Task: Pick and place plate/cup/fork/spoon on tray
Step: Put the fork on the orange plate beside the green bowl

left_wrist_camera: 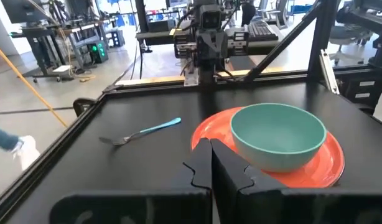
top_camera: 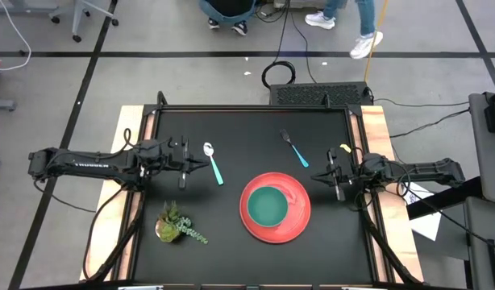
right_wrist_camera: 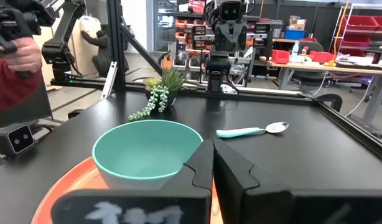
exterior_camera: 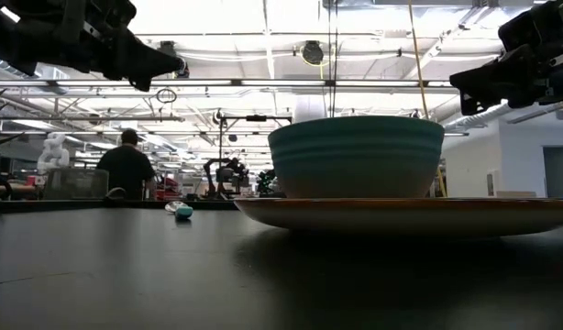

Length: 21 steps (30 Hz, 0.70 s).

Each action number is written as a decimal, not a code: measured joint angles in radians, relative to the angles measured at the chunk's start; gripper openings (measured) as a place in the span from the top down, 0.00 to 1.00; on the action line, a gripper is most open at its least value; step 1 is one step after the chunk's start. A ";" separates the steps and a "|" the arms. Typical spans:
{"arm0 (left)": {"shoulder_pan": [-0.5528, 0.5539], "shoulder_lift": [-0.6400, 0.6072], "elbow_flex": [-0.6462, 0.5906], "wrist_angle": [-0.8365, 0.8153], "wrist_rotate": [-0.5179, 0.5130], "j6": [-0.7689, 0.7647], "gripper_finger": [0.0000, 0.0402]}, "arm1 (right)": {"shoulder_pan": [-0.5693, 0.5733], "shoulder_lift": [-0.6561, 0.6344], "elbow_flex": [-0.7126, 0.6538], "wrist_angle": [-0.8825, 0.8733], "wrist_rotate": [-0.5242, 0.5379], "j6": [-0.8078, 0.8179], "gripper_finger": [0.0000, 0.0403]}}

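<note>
The coral-red plate (top_camera: 300, 217) lies flat on the black table, right of centre, and the teal cup (top_camera: 268, 206) stands upright in it. The spoon (top_camera: 213, 163) lies on the table left of the plate. The fork (top_camera: 295, 149) lies toward the far right. My left gripper (top_camera: 203, 163) is shut and hovers level beside the spoon's handle, pointing at the plate. It touches nothing. My right gripper (top_camera: 320, 174) is shut and waits level just right of the plate. The wrist views show the shut fingers (left_wrist_camera: 211, 168) (right_wrist_camera: 213, 168) with the cup (left_wrist_camera: 278, 134) (right_wrist_camera: 144, 149) beyond them.
A small potted plant (top_camera: 176, 225) lies near the table's front left. A small yellow item (top_camera: 344, 148) sits near the right edge. Beyond the table, a person's hand and red sleeve (right_wrist_camera: 17, 56) show in the right wrist view. Another person (exterior_camera: 126, 165) stands far off.
</note>
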<state>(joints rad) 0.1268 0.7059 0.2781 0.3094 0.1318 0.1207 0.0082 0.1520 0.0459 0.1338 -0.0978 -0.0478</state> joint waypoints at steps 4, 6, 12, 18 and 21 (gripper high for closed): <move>0.000 0.000 -0.037 0.014 0.000 -0.001 1.00 | 0.000 0.000 0.000 -0.015 0.000 -0.031 1.00; 0.000 0.000 -0.074 0.057 0.000 0.003 1.00 | 0.000 0.002 0.000 -0.014 0.000 -0.019 1.00; 0.000 -0.003 -0.187 0.238 0.000 -0.028 1.00 | 0.000 0.014 0.000 0.012 0.000 0.018 1.00; 0.000 -0.002 -0.234 0.283 -0.001 -0.050 1.00 | 0.000 0.025 0.000 0.025 0.000 0.021 1.00; 0.000 -0.002 -0.245 0.280 -0.001 -0.048 1.00 | 0.000 0.037 0.000 0.024 0.000 0.032 1.00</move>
<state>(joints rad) 0.1268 0.7040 0.0334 0.5890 0.1310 0.0727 0.0083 0.1891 0.0460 0.1574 -0.0978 -0.0160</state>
